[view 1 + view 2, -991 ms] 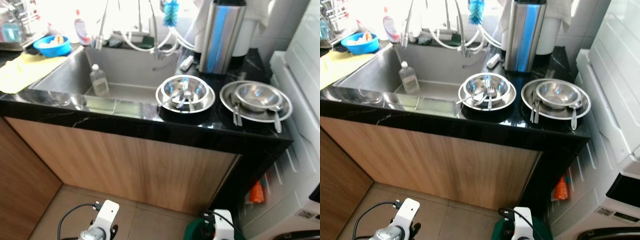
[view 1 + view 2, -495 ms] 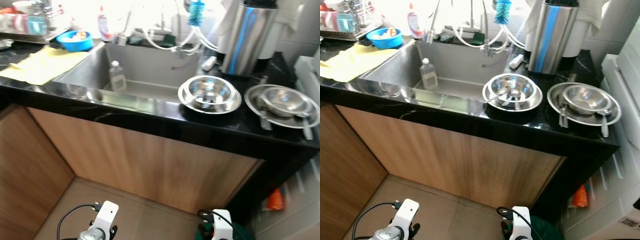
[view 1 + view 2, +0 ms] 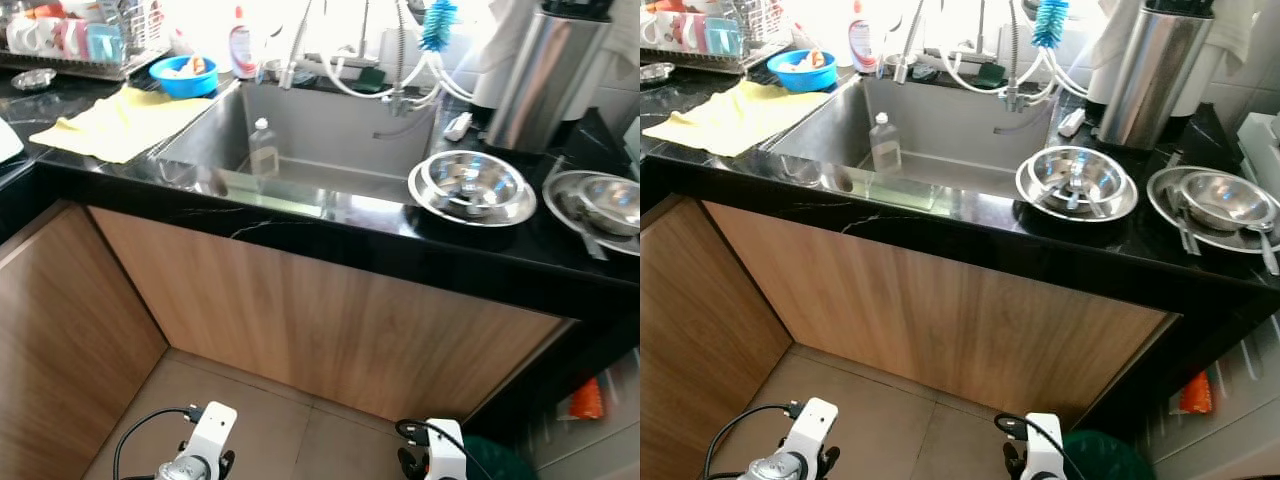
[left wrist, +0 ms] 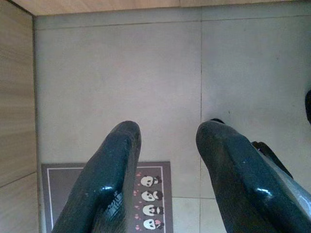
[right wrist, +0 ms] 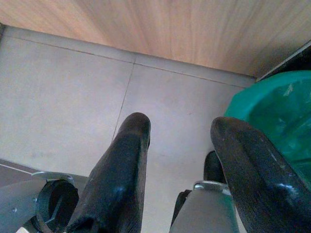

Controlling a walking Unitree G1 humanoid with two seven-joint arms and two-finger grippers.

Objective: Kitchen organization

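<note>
From the head camera we look down on a black stone counter [image 3: 970,245] over a wood-fronted cabinet, with a steel sink [image 3: 940,125] set into it. A clear bottle [image 3: 884,145] stands upright inside the sink basin. Just beside the sink on the robot's right sits a steel bowl with cutlery [image 3: 1077,180] nested on a plate, and further right a second steel bowl [image 3: 1217,198] rests on a steel plate [image 3: 1168,200] with utensils lying across it. Behind them stands a tall steel canister [image 3: 1145,70]. A blue bottle brush [image 3: 1051,20] hangs above the tap. On the left side of the counter lie a yellow cloth [image 3: 725,112], a blue bowl [image 3: 802,68] and a dish rack [image 3: 700,35] with cups.

In the left wrist view we see the left gripper [image 4: 167,145] hanging over the tiled floor [image 4: 116,73], its fingers spread apart and holding nothing, with a panda-print mat [image 4: 150,201] below.

In the right wrist view the right gripper [image 5: 180,141] likewise hangs with fingers apart and empty above the floor, near a green bin [image 5: 274,114]
</note>
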